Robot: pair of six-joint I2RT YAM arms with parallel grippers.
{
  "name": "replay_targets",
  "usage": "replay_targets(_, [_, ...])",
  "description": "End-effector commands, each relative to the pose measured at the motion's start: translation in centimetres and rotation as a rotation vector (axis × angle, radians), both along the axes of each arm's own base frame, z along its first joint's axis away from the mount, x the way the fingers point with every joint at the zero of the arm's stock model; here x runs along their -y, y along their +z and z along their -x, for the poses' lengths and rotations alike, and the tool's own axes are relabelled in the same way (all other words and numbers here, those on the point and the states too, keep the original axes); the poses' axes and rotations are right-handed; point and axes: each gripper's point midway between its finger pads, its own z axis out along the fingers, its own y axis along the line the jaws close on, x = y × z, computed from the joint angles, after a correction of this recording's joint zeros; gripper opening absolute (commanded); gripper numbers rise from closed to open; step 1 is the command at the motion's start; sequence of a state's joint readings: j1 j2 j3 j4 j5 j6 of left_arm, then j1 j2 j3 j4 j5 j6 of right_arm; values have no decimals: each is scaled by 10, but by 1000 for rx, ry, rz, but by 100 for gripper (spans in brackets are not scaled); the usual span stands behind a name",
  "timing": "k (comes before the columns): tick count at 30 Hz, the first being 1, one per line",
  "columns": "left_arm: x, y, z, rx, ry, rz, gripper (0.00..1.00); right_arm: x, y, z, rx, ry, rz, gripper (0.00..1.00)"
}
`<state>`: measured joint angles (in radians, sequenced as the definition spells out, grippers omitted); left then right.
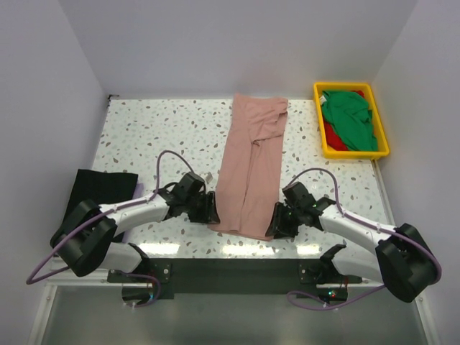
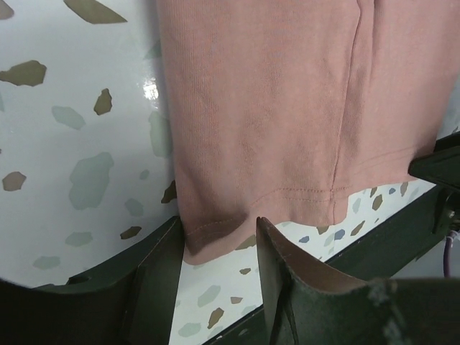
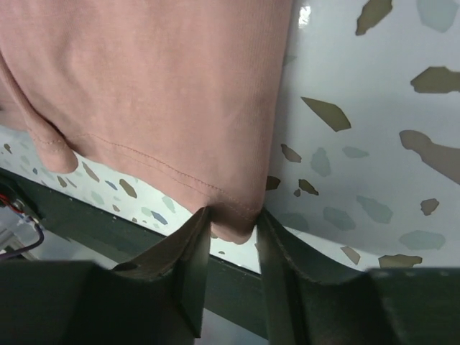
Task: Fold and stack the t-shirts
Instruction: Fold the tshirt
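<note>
Pink t-shirt [image 1: 250, 169] lies flat on the table [image 1: 158, 129] as a long narrow strip, running straight ahead from between the two grippers.

Left gripper [image 2: 215, 262]: jaws apart, straddling the strip's near left hem corner. Bare table shows between the fingers, so no clamp yet.

Right gripper [image 3: 233, 233]: jaws closer together, with the near right hem corner bunched between the tips. Cannot tell whether it is pinched or only enclosed.

Judgement: each gripper sits at a hem corner so the near end can be lifted evenly and carried forward for a crosswise fold.

Edges: the table's near edge runs immediately behind both sets of fingers, leaving little room to back off. Ahead along the strip the way looks open.

- Black t-shirt [image 1: 100, 188] lies outboard of the left gripper.
- Yellow tray [image 1: 382, 136], holding the green t-shirt [image 1: 350, 118] and red t-shirt [image 1: 330, 134], sits well ahead and outboard of the right gripper.
</note>
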<state>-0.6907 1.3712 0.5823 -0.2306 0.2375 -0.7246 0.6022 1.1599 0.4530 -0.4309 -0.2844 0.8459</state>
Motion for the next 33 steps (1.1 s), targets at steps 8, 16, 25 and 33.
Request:
replay_targets(8, [-5,-20,37,-103,-6,-17,26,17,-13,28,-78,24,51,11])
replay_targets(16, [4,-12,51,-104,8,10,0,32,2,39,-48,39,85,0])
replay_targets(25, [27,18,64,-64,-9,82,0,35,30,48,28,19,7,0])
replay_targets(33, [42,80,-5,128,19,56,0,20,80,-21,248,19,63,0])
